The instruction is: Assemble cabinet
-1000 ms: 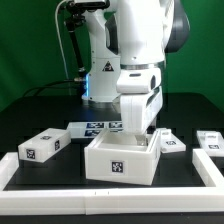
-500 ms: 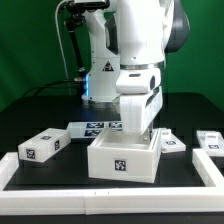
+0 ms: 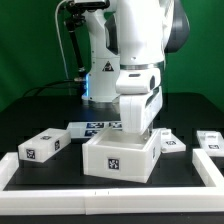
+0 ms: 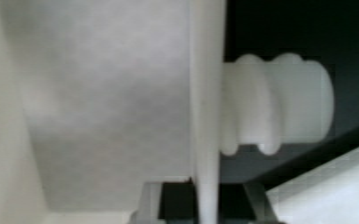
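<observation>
The cabinet (image 3: 100, 160) stood open-topped at the front middle of the dark bench (image 3: 30, 115), one square tag on the face turned to the exterior camera, just behind the raised white border (image 3: 60, 189) that edged the bench. The arm (image 3: 138, 70) came straight down into its open top, and from outside I could see a dark finger at the right-hand wall and part of the pale inside of the box. In the wrist view the claw (image 4: 206, 200) straddled one thin upright wall of the cabinet (image 4: 204, 90). A dark finger (image 4: 163, 200) sat tight against each side, which I read as clenched on that wall. The inner face beside it was bare and pale. A ribbed white piece (image 4: 274, 105) showed on the wall's outer side. Small tagged blocks lay at the exterior view's left (image 3: 42, 146) and right (image 3: 170, 142), and the marker board (image 3: 95, 127) lay behind.
</observation>
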Robot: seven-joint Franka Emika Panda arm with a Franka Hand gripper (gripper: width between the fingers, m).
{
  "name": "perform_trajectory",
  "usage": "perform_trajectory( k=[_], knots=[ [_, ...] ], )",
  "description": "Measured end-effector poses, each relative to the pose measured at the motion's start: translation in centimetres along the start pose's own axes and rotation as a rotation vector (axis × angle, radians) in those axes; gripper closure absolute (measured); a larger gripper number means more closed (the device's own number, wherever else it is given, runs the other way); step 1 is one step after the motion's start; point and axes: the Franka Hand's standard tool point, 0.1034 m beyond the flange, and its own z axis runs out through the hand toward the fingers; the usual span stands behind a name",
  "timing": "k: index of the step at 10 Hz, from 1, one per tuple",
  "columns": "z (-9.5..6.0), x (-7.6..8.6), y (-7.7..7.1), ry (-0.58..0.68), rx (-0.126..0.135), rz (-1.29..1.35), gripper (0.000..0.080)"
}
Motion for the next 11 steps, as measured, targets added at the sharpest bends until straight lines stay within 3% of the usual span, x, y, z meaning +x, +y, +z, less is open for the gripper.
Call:
perform_trajectory(
  k=[3, 5, 7, 11],
  knots=[
    [0.0, -0.1, 0.2, -0.003, 0.001, -0.046, 0.0765],
    [0.0, 0.0, 1.5, -0.011, 0.007, -0.166, 0.0765],
    [0.0, 1.0, 2.9, -0.025, 0.015, -0.256, 0.0765],
    [0.1, 1.0, 2.9, -0.023, 0.012, -0.248, 0.0765]
  ],
)
